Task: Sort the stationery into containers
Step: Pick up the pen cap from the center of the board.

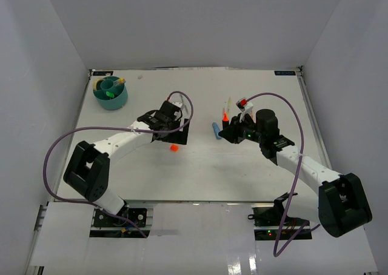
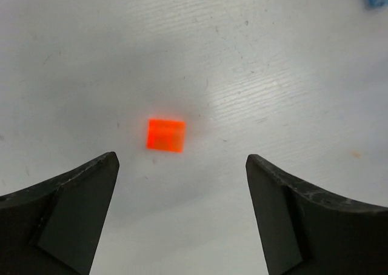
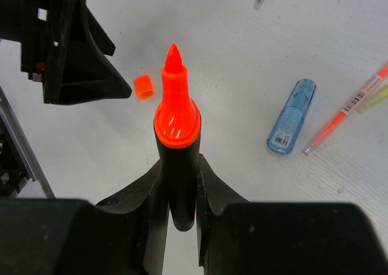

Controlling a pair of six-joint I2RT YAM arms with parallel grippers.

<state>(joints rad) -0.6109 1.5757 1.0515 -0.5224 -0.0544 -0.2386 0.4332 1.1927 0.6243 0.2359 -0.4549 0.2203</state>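
Since the orange cap [image 2: 165,134] lies loose on the bench [image 1: 242,178], the left end effector [image 2: 182,166] hovers over it with its jaws spread wide. One jaw stands to either side of the cap and neither touches it, a stance that suits a straight descent and pinch.

Off to the right of the cap, the right end effector [image 3: 179,172] is clamped narrow on the black barrel of the orange-black highlighter [image 3: 176,120], whose bare orange tip points upward. Gripping low on the barrel leaves the tip end free, which I judge is meant for refitting the cap before sorting.

Near the held marker lie the blue highlighter [image 3: 292,115] and a few thin pens [image 3: 345,108], flat on the bench and well apart from the cap.

The teal organiser [image 1: 111,92] stands far from the cap, toward the far left corner. A few small coloured pieces show inside it, but I cannot tell which compartments they occupy. Much of the sorting looks undone.
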